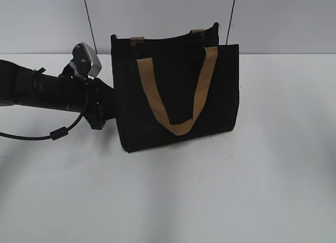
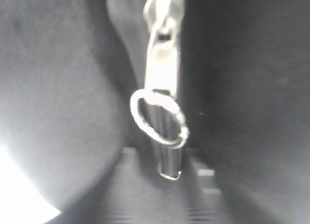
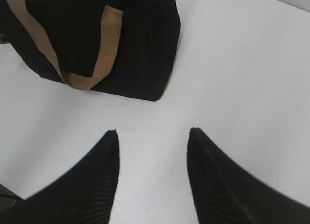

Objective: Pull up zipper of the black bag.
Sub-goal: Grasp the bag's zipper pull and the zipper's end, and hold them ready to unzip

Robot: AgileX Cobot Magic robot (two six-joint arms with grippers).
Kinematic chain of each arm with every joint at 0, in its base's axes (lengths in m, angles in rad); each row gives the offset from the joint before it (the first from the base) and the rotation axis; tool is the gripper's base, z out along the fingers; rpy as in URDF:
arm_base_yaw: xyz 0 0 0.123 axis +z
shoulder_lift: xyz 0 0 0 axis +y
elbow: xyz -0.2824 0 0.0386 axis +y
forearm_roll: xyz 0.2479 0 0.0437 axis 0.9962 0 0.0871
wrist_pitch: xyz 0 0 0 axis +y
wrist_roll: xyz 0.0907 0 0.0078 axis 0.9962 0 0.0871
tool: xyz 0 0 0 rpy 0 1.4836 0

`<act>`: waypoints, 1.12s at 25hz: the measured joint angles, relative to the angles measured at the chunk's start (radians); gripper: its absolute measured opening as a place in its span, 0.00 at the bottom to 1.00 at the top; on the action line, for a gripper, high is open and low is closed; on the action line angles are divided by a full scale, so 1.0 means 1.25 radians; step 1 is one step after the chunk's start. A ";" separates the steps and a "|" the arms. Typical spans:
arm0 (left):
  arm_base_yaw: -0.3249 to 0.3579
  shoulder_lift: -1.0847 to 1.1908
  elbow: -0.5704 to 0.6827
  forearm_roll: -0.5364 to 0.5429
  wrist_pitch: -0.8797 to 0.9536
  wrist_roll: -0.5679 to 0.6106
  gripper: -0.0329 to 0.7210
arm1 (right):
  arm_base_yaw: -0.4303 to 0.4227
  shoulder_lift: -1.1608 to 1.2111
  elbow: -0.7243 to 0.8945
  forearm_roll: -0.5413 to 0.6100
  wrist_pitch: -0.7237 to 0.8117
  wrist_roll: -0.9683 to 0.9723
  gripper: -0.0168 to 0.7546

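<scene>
1. The boxy black fabric bag (image 1: 176, 96) with tan webbing handles (image 1: 176, 96) stands upright on the white table (image 1: 210, 201); everything below is placed relative to this bag.
2. The left gripper (image 1: 100, 114) sits tight against the bag's left end. Its wrist view, blurred, is filled by the small silvery metal zipper pull (image 2: 162, 74) hanging down, with its ring (image 2: 159, 118) right in front.
3. The ribbed pad (image 2: 160, 195) lies just under the pull's tip; whether the jaws clamp the pull or stand apart, I cannot tell.
4. I judge the step is securing the pull: centre the tab between the pads, close firmly, then draw along the zip line, not sideways.
5. Risk: pinching only the ring, which would slip.
6. The right gripper (image 3: 152, 137) hovers in front of the bag's right corner, jaws apart, empty.
</scene>
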 joint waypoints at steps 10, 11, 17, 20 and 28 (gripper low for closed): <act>-0.002 0.000 0.000 0.000 -0.058 0.000 0.14 | 0.000 0.000 0.000 0.000 0.000 -0.001 0.49; -0.002 0.000 -0.001 -0.001 -0.066 0.000 0.14 | 0.000 0.000 0.000 0.000 0.000 -0.001 0.49; -0.003 -0.017 0.000 0.000 -0.092 -0.014 0.14 | 0.000 0.000 0.000 0.021 -0.005 -0.009 0.49; -0.004 -0.058 0.000 0.000 -0.158 -0.022 0.14 | 0.000 0.000 0.000 0.023 -0.013 -0.015 0.49; -0.004 -0.170 0.000 0.000 -0.264 -0.038 0.14 | 0.000 0.000 0.000 0.048 -0.018 -0.030 0.49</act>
